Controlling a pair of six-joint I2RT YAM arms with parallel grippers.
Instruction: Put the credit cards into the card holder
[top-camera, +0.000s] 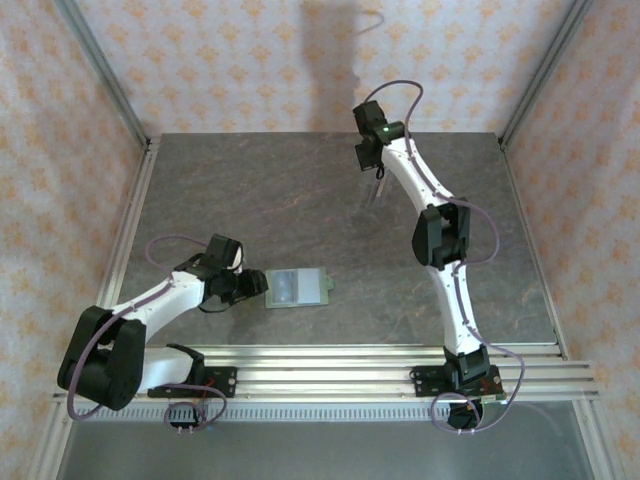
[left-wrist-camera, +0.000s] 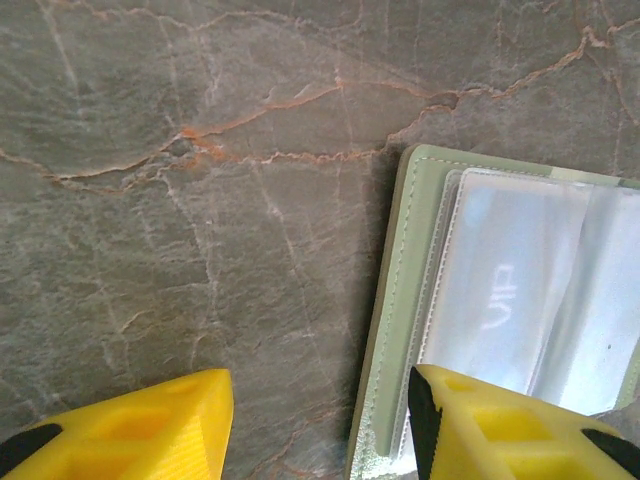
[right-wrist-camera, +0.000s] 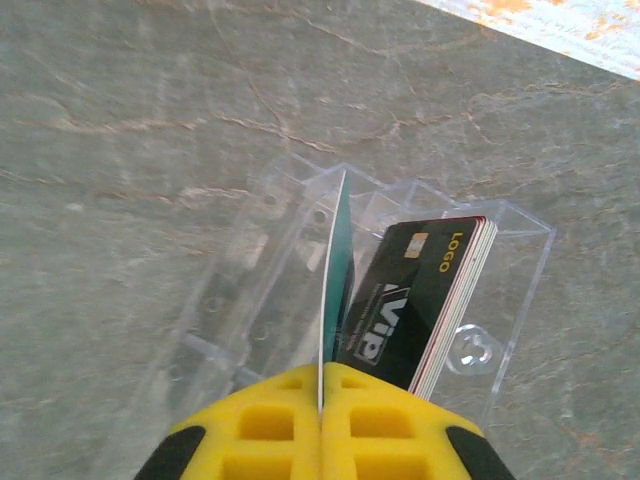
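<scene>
Right fingers clamp one teal card at the clear stand; left fingers, apart, straddle the card holder edge.

The left arm and right arm have white shells, black joint housings and looping purple cables, with a green light behind the right jaws and yellow fingers moulded with rectangular recesses.

My left hand sits at the left edge of the open green holder, which lies flat near the front of the desk. My right hand hangs far back, arm stretched out, well apart from both.
</scene>
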